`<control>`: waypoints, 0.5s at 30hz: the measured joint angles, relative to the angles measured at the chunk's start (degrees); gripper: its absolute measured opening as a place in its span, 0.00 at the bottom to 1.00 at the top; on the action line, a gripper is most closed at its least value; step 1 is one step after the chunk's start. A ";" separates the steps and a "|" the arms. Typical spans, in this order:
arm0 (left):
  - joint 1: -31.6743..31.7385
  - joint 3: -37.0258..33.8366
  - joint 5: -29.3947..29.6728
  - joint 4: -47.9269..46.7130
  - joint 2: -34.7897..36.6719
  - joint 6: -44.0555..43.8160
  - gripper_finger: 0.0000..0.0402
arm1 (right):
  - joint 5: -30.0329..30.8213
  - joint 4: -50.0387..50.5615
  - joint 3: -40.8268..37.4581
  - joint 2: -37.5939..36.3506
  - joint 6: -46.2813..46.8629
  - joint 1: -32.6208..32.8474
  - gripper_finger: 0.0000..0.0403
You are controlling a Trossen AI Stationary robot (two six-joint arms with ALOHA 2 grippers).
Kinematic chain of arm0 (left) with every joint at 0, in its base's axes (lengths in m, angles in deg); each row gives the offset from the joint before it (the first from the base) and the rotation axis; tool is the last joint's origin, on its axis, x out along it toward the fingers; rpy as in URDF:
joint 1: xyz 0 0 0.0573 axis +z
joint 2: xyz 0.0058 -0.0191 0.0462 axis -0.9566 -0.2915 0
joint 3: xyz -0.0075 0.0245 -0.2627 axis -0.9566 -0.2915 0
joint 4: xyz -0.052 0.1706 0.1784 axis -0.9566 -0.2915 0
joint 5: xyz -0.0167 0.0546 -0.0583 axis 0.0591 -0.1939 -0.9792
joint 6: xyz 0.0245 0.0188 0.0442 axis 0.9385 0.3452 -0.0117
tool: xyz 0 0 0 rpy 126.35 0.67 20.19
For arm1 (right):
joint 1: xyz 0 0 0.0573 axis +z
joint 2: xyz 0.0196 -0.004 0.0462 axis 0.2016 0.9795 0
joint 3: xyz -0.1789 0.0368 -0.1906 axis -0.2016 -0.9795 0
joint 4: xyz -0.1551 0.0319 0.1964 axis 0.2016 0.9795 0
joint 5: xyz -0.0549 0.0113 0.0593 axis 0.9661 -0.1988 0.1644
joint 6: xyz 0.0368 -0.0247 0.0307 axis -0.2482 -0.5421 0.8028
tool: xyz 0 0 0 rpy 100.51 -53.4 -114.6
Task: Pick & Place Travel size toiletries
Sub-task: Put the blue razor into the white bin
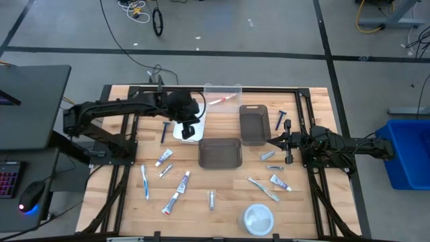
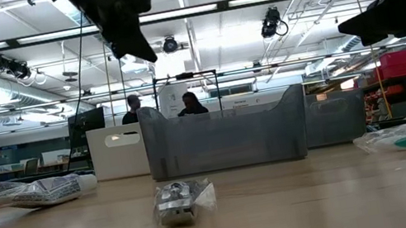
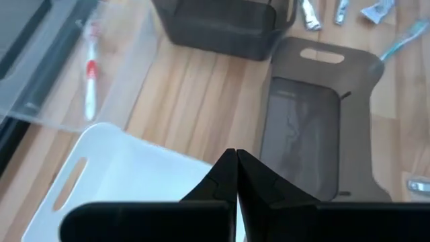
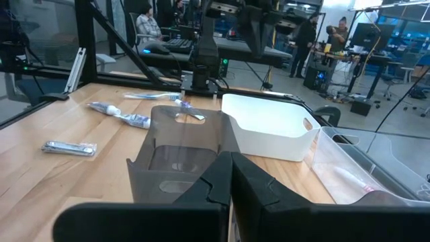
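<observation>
Above the white bin (image 1: 189,130), left end effector (image 1: 190,132) shut, empty; right end effector (image 1: 271,140) shut beside dark grey bins (image 1: 220,153). Pink toothbrush (image 1: 222,100) inside clear bin (image 1: 222,90); toothpaste tubes (image 1: 182,181), razors (image 1: 281,119) scattered across wooden worktop (image 1: 222,205).

No text, label, brand, number or sign can be read in any view, except a sign behind the bins that reads "General Equipment". The toothpaste tubes (image 1: 181,182) lying on the table (image 1: 222,208) in front of the dark grey bin (image 1: 220,152) carry blue and red printing, but its letters are too small to make out. The wrapped metal nail clipper nearest the low camera shows no legible marking, and the other boards and screens in the room behind the bin are too far off to read.
</observation>
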 joint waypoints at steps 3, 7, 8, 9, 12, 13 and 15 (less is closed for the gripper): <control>0.02 -2.06 1.12 -0.25 2.37 -0.52 0.02 | -0.02 0.00 0.01 -0.01 -0.01 0.00 0.03; 0.42 -3.84 1.29 -1.36 5.15 -0.83 0.01 | -0.02 0.00 0.00 0.00 -0.01 0.00 0.03; 0.52 -4.41 1.37 -1.56 5.89 -0.99 0.01 | 0.01 0.00 -0.01 0.00 -0.01 0.00 0.03; 0.66 -4.96 1.47 -1.64 6.64 -1.18 0.01 | -0.01 0.00 0.00 -0.01 -0.01 0.00 0.03; 1.16 -6.56 2.27 -2.74 8.65 -2.04 0.02 | 0.01 0.00 -0.01 0.01 -0.01 0.00 0.03; 1.33 -6.92 2.69 -3.58 9.11 -2.29 0.02 | 0.01 0.00 -0.01 -0.01 -0.01 0.00 0.03; 1.87 -7.38 2.94 -5.37 10.10 -2.30 0.02 | 0.01 0.00 -0.01 0.01 -0.01 0.00 0.03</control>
